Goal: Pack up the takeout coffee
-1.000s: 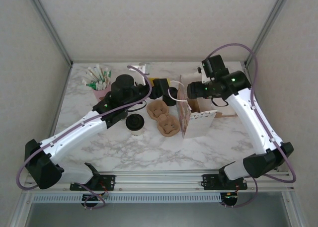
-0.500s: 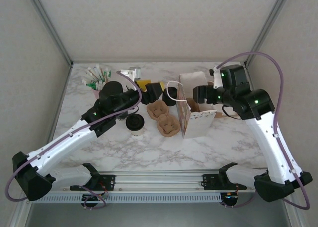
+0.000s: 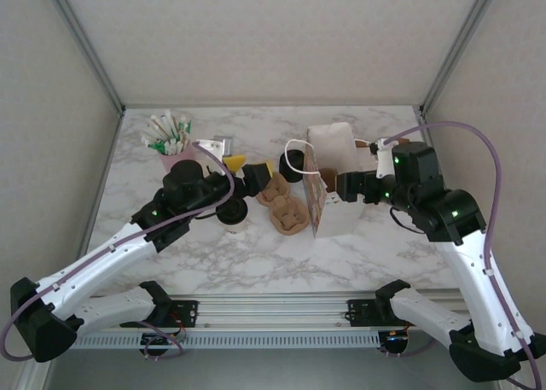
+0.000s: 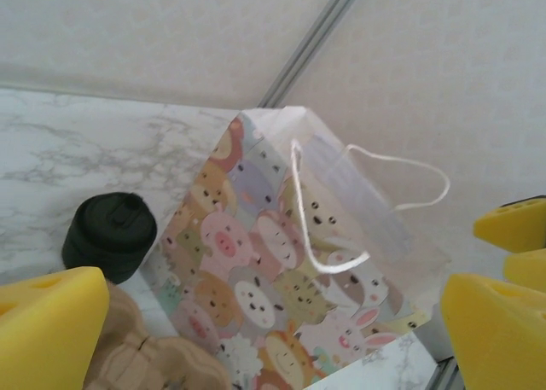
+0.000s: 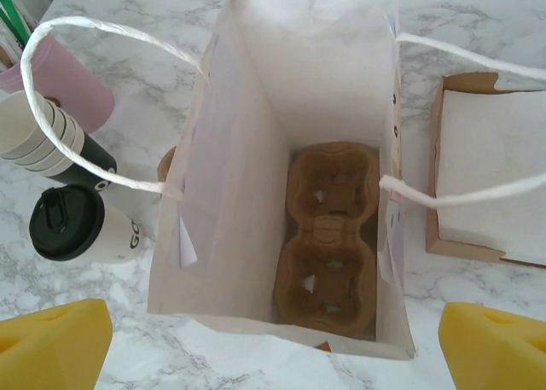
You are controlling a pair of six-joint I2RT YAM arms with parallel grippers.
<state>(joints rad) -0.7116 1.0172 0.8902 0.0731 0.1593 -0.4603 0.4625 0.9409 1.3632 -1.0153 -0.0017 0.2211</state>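
Seeing the left gripper (image 4: 271, 317) and the right gripper (image 5: 271, 322) both hanging with jaws spread wide, gripping nothing, and the coffee cup (image 5: 107, 234) standing upright near the bag's (image 5: 230, 177) left side. Leaning toward grabbing the cup around its paper wall rather than the lid (image 5: 58, 224), keeping it plumb, clearing the bag's rim and string handles (image 5: 85, 36), then lowering straight into a well of the carrier (image 5: 328, 236) lying on the bag's floor. Maybe steadying the bag's right side too, avoiding any tipping.
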